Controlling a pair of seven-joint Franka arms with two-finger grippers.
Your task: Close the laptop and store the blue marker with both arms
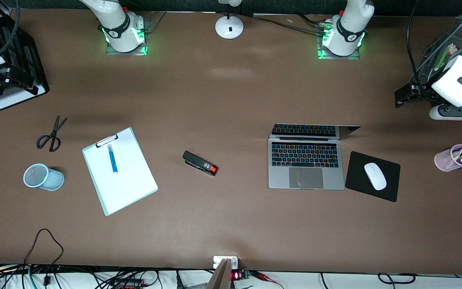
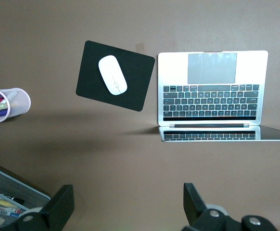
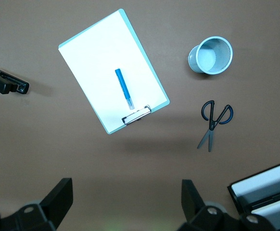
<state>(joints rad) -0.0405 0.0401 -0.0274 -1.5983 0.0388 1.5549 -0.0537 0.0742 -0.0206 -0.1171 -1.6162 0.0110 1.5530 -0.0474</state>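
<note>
The laptop [image 1: 306, 168] sits open on the brown tabletop [image 1: 223, 100] toward the left arm's end, its screen tilted back from the keyboard. Seen from the front camera, a black mouse pad [image 1: 391, 192] lies at the laptop's 3 o'clock, just beside it, with a white mouse [image 1: 375, 176] resting on it. A pink mesh cup [image 1: 443, 160] of mixed markers stands farther toward the left arm's end, well apart from the pad.

The blue marker [image 1: 112, 159] lies on the white sheet of a clipboard [image 1: 126, 188] toward the right arm's end, its pale cap end pointing at the clip. From the clipboard, black-handled scissors [image 1: 51, 135] lie at about 10 o'clock, a pale blue mesh cup [image 1: 43, 177] stands upright at 9 o'clock, and a black stapler [image 1: 199, 163] with a red tip lies at 3 o'clock, between clipboard and laptop. A white lamp base [image 1: 229, 26] stands between the two arm bases.

The left end effector [image 2: 129, 208] hangs in the air above bare tabletop beside the laptop's hinge edge, its fingers [image 2: 58, 207] spread wide and gripping nothing. The right end effector [image 3: 125, 204] hangs above bare tabletop near the clipboard's clip end, its fingers [image 3: 58, 199] likewise spread and empty.
</note>
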